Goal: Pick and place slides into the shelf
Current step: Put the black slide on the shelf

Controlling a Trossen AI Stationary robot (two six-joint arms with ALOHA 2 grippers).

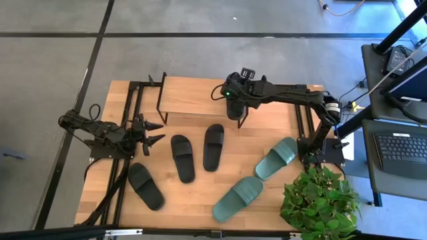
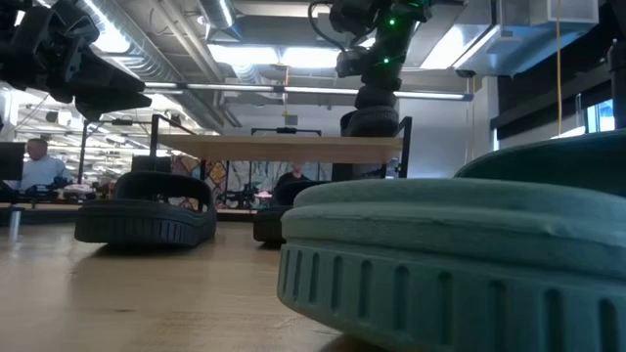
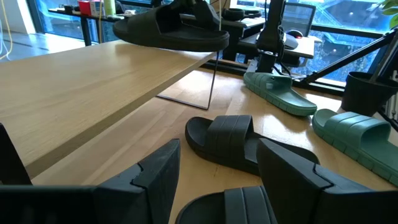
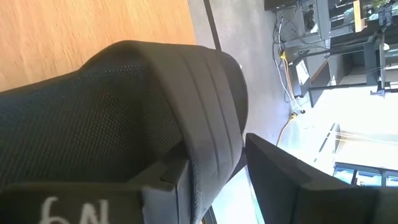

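Observation:
The shelf (image 1: 197, 95) stands at the table's far middle. My right gripper (image 1: 235, 107) is over its right end, shut on a black slide (image 3: 171, 31) at the plank top. Three more black slides (image 1: 182, 157) (image 1: 213, 147) (image 1: 145, 185) and two green slides (image 1: 275, 159) (image 1: 238, 199) lie sole-down on the table. My left gripper (image 1: 150, 133) is open and empty, level near the table's left edge, pointing at the black slides. My right gripper pinches the slide's wide strap (image 4: 208, 112) between its two fingers (image 4: 165, 183), coming from above. The slide lies about level over the shelf's right end, one end past the plank's edge (image 3: 214, 45). Whether its sole rests on the plank, I cannot tell.
A potted plant (image 1: 317, 203) stands at the table's near right corner beside the green slides. The shelf's thin black legs (image 3: 211, 81) reach the table near the black slides. The plank's left part (image 1: 183, 93) is bare. People sit far behind in the low view (image 2: 39, 161).

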